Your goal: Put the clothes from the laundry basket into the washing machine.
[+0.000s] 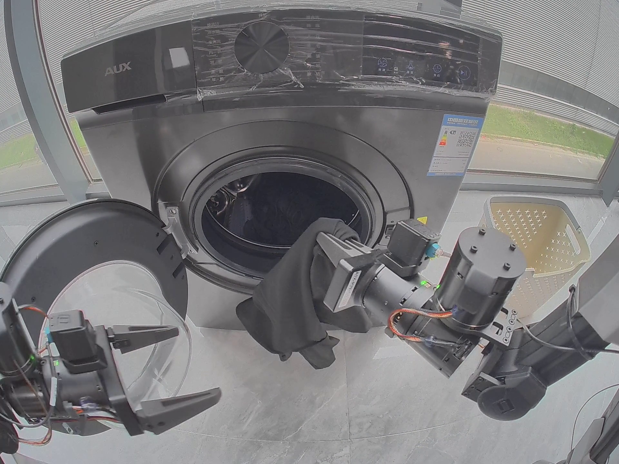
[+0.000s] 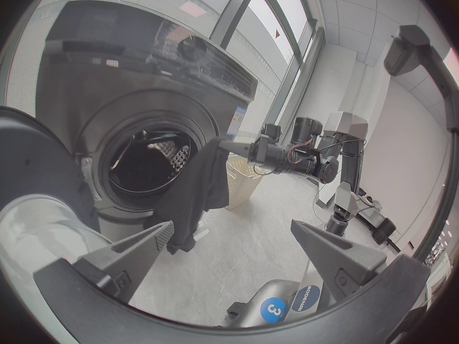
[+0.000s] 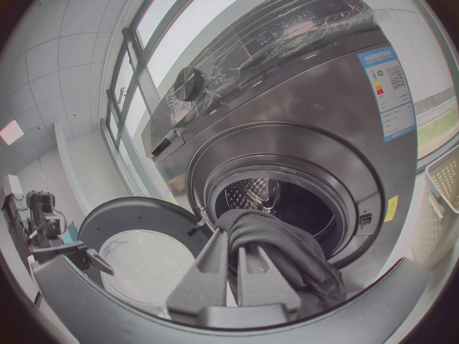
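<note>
Two grippers, two states. On the right gripper (image 1: 330,245) the jaws are clamped on a black garment (image 1: 290,301) at its top fold; the rest hangs below the jaws. The washer (image 1: 290,130) drum opening lies just beyond them. On the left gripper (image 1: 196,363) the jaws are spread wide, holding nothing; the open door (image 1: 84,246) stands just beyond them. The basket (image 1: 541,233) sits well right of the right jaws.
</note>
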Robot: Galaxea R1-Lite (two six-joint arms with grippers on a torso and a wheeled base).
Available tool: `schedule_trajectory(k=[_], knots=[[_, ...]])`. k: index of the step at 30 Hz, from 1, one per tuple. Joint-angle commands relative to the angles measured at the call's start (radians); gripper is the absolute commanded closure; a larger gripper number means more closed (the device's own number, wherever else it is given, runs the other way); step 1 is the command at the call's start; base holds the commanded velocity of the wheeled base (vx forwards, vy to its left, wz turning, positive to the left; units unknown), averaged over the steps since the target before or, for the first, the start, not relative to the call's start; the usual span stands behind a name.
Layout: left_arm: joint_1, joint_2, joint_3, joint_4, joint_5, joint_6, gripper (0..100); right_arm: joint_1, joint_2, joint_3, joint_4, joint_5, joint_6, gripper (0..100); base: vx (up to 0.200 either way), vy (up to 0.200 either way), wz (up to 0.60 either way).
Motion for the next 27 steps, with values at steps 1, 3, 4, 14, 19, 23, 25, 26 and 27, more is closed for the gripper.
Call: schedule_trajectory(k=[1,3,4,14,19,23,25,26,27], knots=[[-0.062,0.264,-0.048,-0.101,0.024,-0.016,0,0.007,0.03,-0.048,0.007,0.002,0.025,100,0.0,0.0,0.0],[-0.062,0.323,-0.054,-0.155,0.038,-0.027,0,0.007,0.021,-0.047,0.009,0.002,0.034,100,0.0,0.0,0.0],[-0.062,0.327,-0.054,-0.159,0.04,-0.027,0,0.009,0.021,-0.047,0.009,0.002,0.034,100,0.0,0.0,0.0],[-0.062,0.588,-0.069,-0.388,0.078,-0.032,0,0.01,0.001,0.008,0.005,0.002,0.034,100,0.0,0.0,0.0],[-0.063,0.662,-0.084,-0.441,0.098,-0.032,0,0.016,-0.015,0.01,0.005,0.002,0.036,100,0.0,0.0,0.0],[-0.063,0.738,-0.107,-0.461,0.112,-0.032,0,0.026,-0.015,0.016,0.001,0.001,0.036,100,0.0,0.0,0.0],[-0.063,0.741,-0.107,-0.463,0.113,-0.032,0,0.026,-0.015,0.016,-0.001,0.002,0.036,100,0.0,0.0,0.0],[-0.07,0.774,-0.12,-0.486,0.129,-0.032,0,0.026,-0.015,0.021,-0.002,0.002,0.036,100,0.0,0.0,0.0],[-0.07,0.774,-0.12,-0.486,0.129,-0.032,0,0.026,-0.015,0.021,-0.002,0.002,0.036,100,0.0,0.0,0.0]])
